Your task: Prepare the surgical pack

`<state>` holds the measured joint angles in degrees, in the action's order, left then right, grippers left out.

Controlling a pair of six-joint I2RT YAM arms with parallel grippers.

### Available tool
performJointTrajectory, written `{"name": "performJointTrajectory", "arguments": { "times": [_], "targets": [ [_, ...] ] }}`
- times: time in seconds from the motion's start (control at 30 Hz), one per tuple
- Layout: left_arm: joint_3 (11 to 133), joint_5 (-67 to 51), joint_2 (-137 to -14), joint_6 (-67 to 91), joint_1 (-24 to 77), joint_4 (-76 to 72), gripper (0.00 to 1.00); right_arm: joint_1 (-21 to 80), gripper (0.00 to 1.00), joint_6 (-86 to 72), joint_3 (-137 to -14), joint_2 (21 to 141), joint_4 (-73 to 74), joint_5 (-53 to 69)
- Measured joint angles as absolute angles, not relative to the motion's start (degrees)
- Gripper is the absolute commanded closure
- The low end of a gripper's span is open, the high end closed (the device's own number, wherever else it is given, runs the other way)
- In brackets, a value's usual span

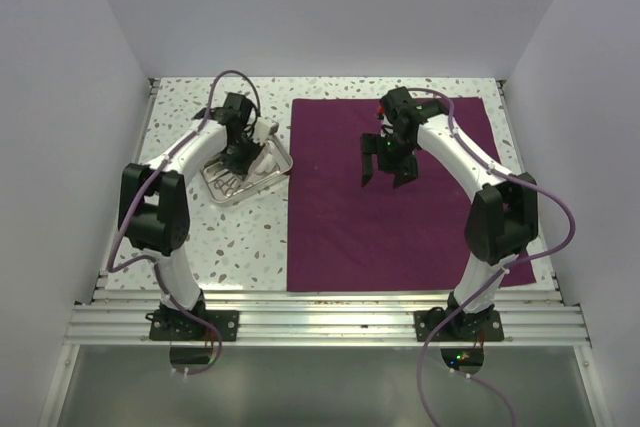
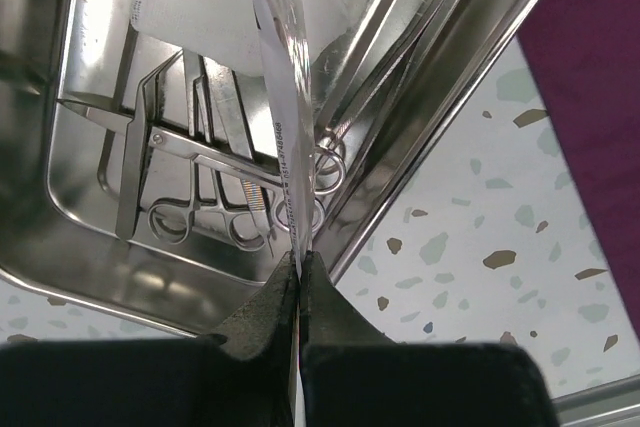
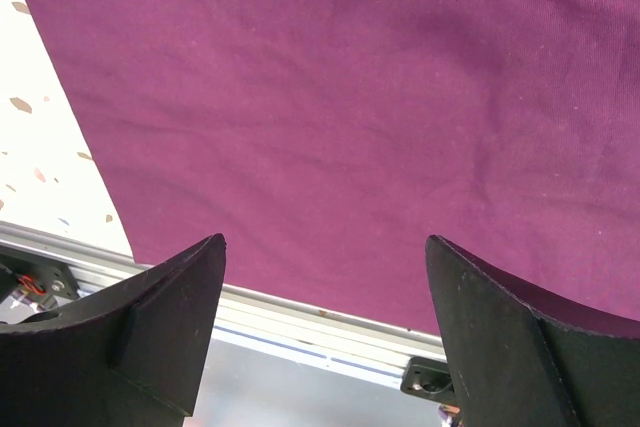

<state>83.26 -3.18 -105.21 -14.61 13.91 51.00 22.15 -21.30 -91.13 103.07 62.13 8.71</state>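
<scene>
Left fingers (image 2: 262, 319) pinch the pouch (image 2: 284, 97) over the tray (image 2: 448, 112); right fingers (image 3: 150, 332) spread above the drape (image 3: 350, 97).

Your right gripper (image 3: 325, 247), jaws spread wide, hangs over the flat purple drape (image 3: 330, 97), with speckled table (image 3: 40, 147) at left and metal rail (image 3: 280, 322) below.

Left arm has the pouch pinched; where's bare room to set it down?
The drape is bare throughout, roomiest in its near half. Tabletop between tray and near rail is free. The tray is crowded with instruments.
</scene>
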Motion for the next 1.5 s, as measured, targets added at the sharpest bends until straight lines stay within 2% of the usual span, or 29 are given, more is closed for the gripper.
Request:
{"name": "performJointTrajectory", "arguments": {
  "times": [0.03, 0.07, 0.37, 0.43, 0.57, 0.67, 0.83, 1.0, 1.37, 1.47, 1.5],
  "targets": [
    [83.26, -3.18, -105.73, -14.68, 13.91, 51.05, 0.97, 22.15, 0.16, -21.3, -91.11, 103.07, 62.08, 8.73],
    [83.26, -3.18, -106.1, -14.74, 13.91, 51.07, 0.86, 22.15, 0.16, -21.3, -91.09, 103.07, 62.08, 8.75],
    [86.39, 5.08, -109.8, -11.46, 13.67, 52.01, 0.55, 22.15, 0.16, -21.32, -90.85, 103.07, 62.06, 8.75],
    [87.42, 8.08, -109.71, -9.61, 13.5, 51.94, 0.36, 22.15, 0.16, -21.3, -90.78, 103.07, 62.06, 8.73],
    [89.58, 15.35, -108.62, -4.34, 13.08, 51.31, 0.34, 22.15, 0.16, -21.3, -90.72, 103.07, 62.11, 8.64],
    [89.41, 16.62, -105.75, -0.27, 12.08, 50.37, 0.35, 22.15, 0.16, -21.3, -90.74, 103.11, 62.13, 8.64],
    [82.35, 12.62, -98.61, 6.85, 5.82, 46.72, 0.44, 22.15, 0.15, -21.32, -90.74, 103.13, 62.17, 8.64],
    [74.48, 10.39, -96.03, 14.74, -3.01, 45.65, 0.43, 22.15, 0.15, -21.39, -90.74, 103.13, 62.17, 8.64],
    [69.69, 3.64, -97.89, 28.53, -3.36, 41.34, 0.41, 22.15, 0.15, -21.54, -90.43, 103.13, 62.17, 8.54],
    [69.45, 3.05, -99.24, 30.02, -3.55, 40.1, 0.48, 22.15, 0.15, -21.54, -90.0, 103.13, 62.17, 8.54],
    [69.41, 2.81, -99.83, 30.5, -3.79, 39.64, 0.53, 22.15, 0.15, -21.54, -89.82, 103.13, 62.19, 8.51]
  ]
}}
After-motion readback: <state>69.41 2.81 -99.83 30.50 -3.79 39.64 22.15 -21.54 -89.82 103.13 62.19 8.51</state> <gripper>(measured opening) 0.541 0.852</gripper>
